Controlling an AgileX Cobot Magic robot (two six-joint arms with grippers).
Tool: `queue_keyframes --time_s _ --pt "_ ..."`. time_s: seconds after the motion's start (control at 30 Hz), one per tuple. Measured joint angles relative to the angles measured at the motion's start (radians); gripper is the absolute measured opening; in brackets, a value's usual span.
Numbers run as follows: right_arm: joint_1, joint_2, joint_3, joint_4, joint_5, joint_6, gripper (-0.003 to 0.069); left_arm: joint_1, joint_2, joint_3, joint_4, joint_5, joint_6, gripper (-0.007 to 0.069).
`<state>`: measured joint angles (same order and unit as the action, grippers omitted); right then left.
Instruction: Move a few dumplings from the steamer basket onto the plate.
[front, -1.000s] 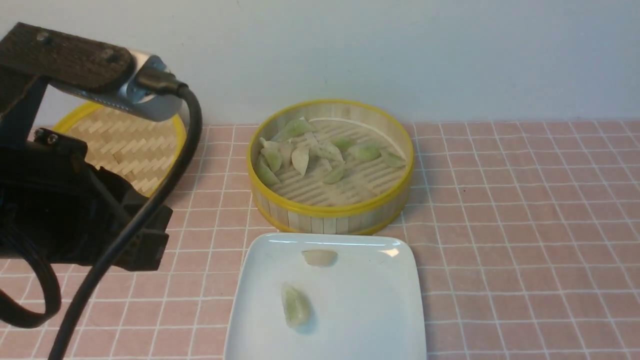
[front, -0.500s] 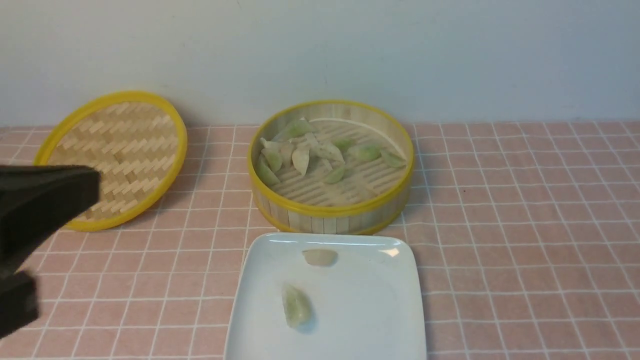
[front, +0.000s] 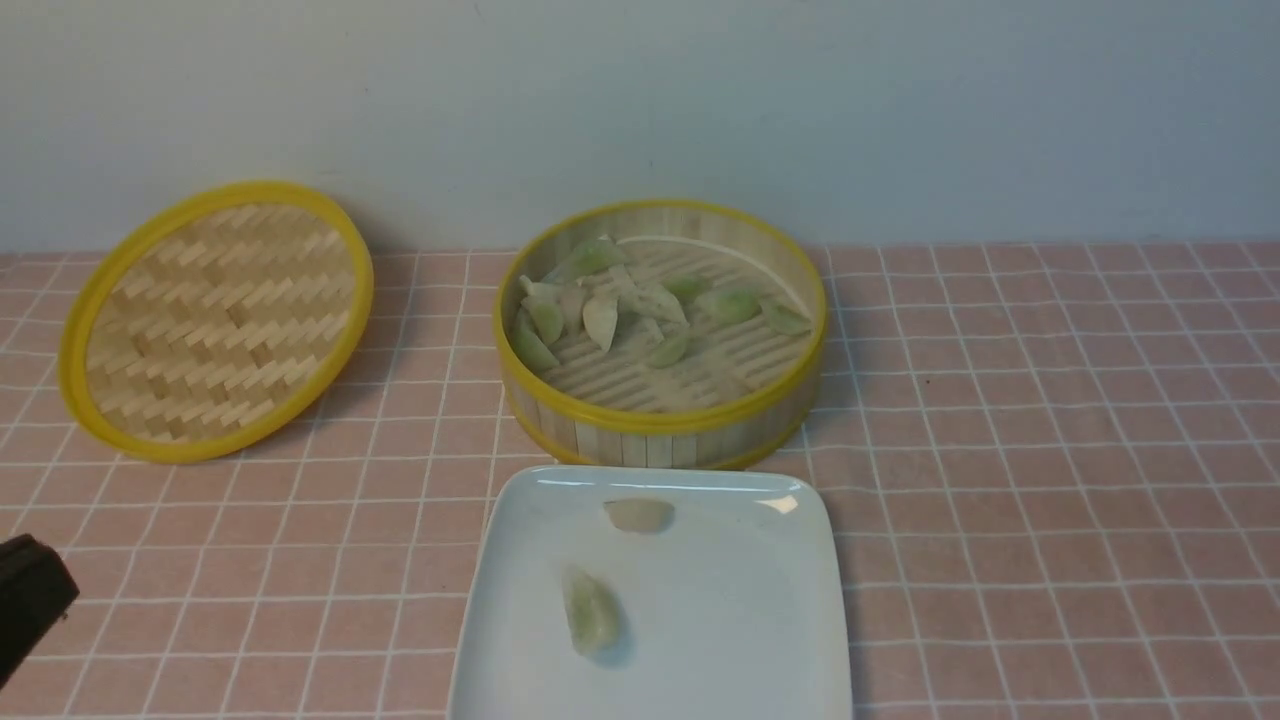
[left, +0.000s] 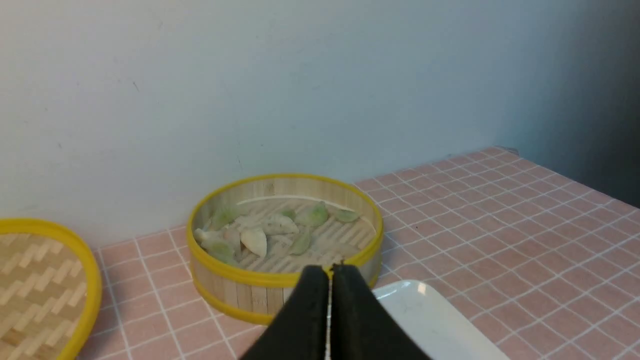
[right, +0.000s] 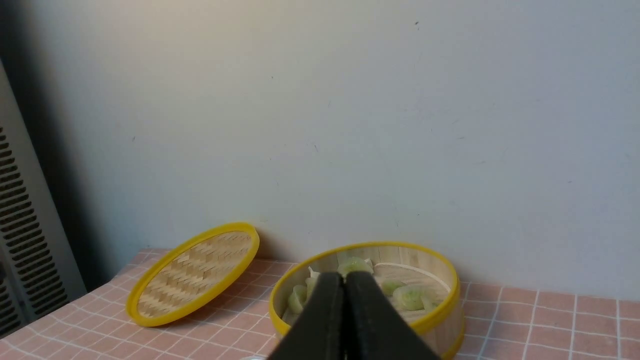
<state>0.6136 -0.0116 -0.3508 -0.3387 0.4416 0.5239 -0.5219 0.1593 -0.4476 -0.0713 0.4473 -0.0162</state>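
The steamer basket (front: 660, 425) stands mid-table near the wall, with several pale green dumplings (front: 600, 318) on the left and back of its slatted floor. The white square plate (front: 740, 620) lies just in front of it and carries two dumplings, one off-white (front: 640, 515) near its far edge and one greenish (front: 592, 612) in the middle. My left gripper (left: 330, 270) is shut and empty, drawn back left of the plate; only a black bit of that arm (front: 30, 600) shows in the front view. My right gripper (right: 344, 277) is shut and empty, and is outside the front view.
A flat woven lid (front: 215, 320) with a yellow rim leans against the wall at the far left. A pink checked cloth (front: 1050, 450) covers the table. A pale wall rises close behind the basket.
The left arm has pulled back to the left and down, almost out of the front view, uncovering the lid. Basket, plate and dumplings have not moved.
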Motion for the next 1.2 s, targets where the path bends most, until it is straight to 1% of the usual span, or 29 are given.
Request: queue_keyframes --time_s 0.2,0.3,0.37,0.4,0.43,0.53,0.57,0.63,0.67,0.7,0.83,1.2 --pt "0.0 0.0 0.0 0.0 0.0 0.0 -0.0015 0.0 0.0 0.027 0.028 0.016 0.0 -0.0006" --pt "0.0 0.0 0.0 0.0 0.0 0.0 -0.0015 0.012 -0.013 0.063 0.071 0.011 0.0 -0.0006" --pt "0.0 0.0 0.0 0.0 0.0 0.0 -0.0015 0.064 -0.043 0.098 0.078 -0.006 0.0 -0.0006" --pt "0.0 0.0 0.0 0.0 0.0 0.0 -0.0015 0.121 -0.067 0.131 0.071 -0.017 0.001 -0.0006" --pt "0.0 0.0 0.0 0.0 0.0 0.0 -0.0015 0.149 -0.086 0.147 0.071 -0.019 0.001 -0.0006" --pt "0.0 0.0 0.0 0.0 0.001 0.0 -0.0015 0.289 -0.153 0.243 0.055 -0.025 0.016 -0.0006" --pt "0.0 0.0 0.0 0.0 0.001 0.0 -0.0015 0.297 -0.156 0.25 0.054 -0.025 0.016 -0.0006" --pt "0.0 0.0 0.0 0.0 0.0 0.0 -0.0015 0.389 -0.171 0.347 0.053 -0.032 0.016 -0.0006" --pt "0.0 0.0 0.0 0.0 0.0 0.0 -0.0015 0.393 -0.171 0.353 0.053 -0.032 0.016 -0.0006" --pt "0.0 0.0 0.0 0.0 0.001 0.0 -0.0015 0.419 -0.171 0.403 0.052 -0.032 0.016 -0.0006" --pt "0.0 0.0 0.0 0.0 0.001 0.0 -0.0015 0.431 -0.171 0.47 0.052 -0.042 0.016 -0.0006" --pt "0.0 0.0 0.0 0.0 0.001 0.0 -0.0015 0.432 -0.171 0.474 0.052 -0.059 0.016 -0.0006"
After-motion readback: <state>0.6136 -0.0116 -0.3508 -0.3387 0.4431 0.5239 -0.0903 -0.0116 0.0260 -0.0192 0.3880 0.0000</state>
